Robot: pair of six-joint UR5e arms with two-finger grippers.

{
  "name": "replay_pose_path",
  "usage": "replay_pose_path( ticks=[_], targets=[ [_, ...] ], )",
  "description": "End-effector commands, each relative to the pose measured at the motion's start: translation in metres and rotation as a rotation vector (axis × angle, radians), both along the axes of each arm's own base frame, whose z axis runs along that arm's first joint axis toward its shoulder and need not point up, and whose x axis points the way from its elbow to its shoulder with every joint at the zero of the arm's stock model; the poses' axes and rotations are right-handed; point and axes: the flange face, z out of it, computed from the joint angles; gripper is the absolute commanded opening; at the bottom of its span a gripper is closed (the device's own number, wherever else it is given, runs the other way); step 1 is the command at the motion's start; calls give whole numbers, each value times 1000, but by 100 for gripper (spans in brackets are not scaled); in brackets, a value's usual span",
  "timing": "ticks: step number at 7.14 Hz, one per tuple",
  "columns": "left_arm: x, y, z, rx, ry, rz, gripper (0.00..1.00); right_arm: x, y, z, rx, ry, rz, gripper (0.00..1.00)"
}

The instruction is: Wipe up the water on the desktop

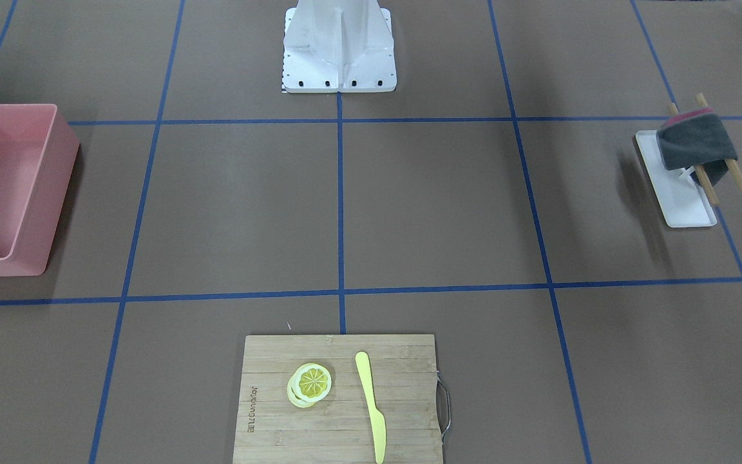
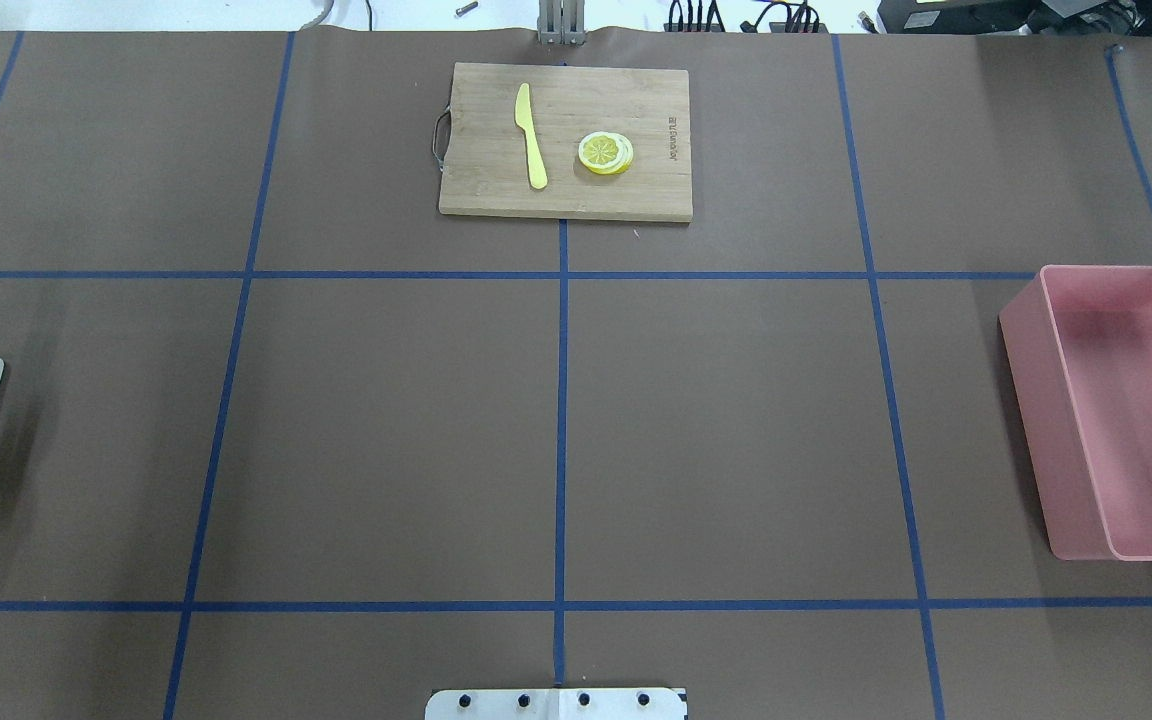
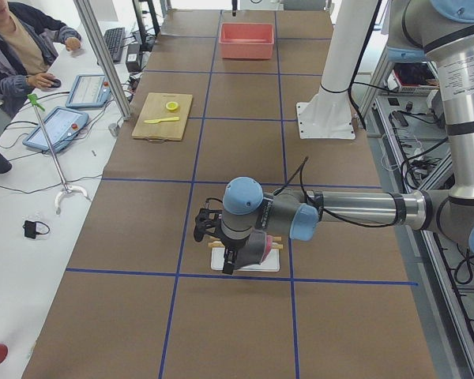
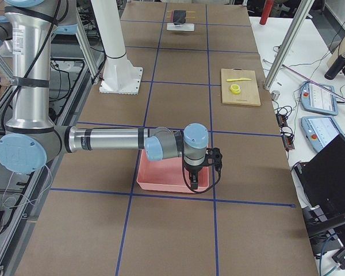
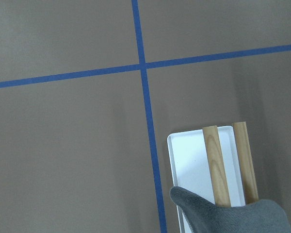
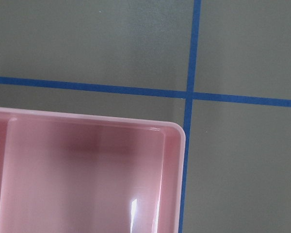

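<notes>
1. the grey cloth (image 1: 695,143) looks soft, light and limp. it will likely sag and bunch when lifted, so a pinch on the top fold between the two wooden rods (image 1: 708,187) seems the best hold. there the fabric is raised off the white tray (image 1: 686,206).
2. the cloth sits at the robot's left end of the tabletop (image 1: 442,206), draped over both rods, its ends hanging down toward the tray.
3. the rods and the tray share one long axis, running from the robot's side toward the operators' side and angled slightly outward. the cloth lies as a band across that axis, with a pink hem on the edge nearer the robot.
4. the left arm (image 3: 355,207) hangs over the tray; i cannot tell whether the left arm's jaws are apart or together.
5. the right arm (image 4: 109,139) hangs over the pink bin (image 4: 161,184); i cannot tell the state of the right arm's jaws either.
6. no wet patch can be made out on the matte brown tabletop.
</notes>
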Motion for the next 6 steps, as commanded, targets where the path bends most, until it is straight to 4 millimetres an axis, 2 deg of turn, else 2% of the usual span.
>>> replay_pose_path(
  ticks=[1,2,3,5,6],
  targets=[
    [6,-3,-11,-65,58,-91,98,4,5,-5,13,-4,8,100],
    [23,-8,-15,-69,76,-50,98,1,3,-8,9,-19,8,100],
    [28,-6,-4,-89,72,-36,98,0,3,-11,15,-29,4,100],
    [42,-2,23,-140,70,-1,98,-17,3,-18,89,-46,-40,100],
    [49,-5,21,-140,70,13,98,-19,2,-17,93,-48,-43,100]
  ],
)
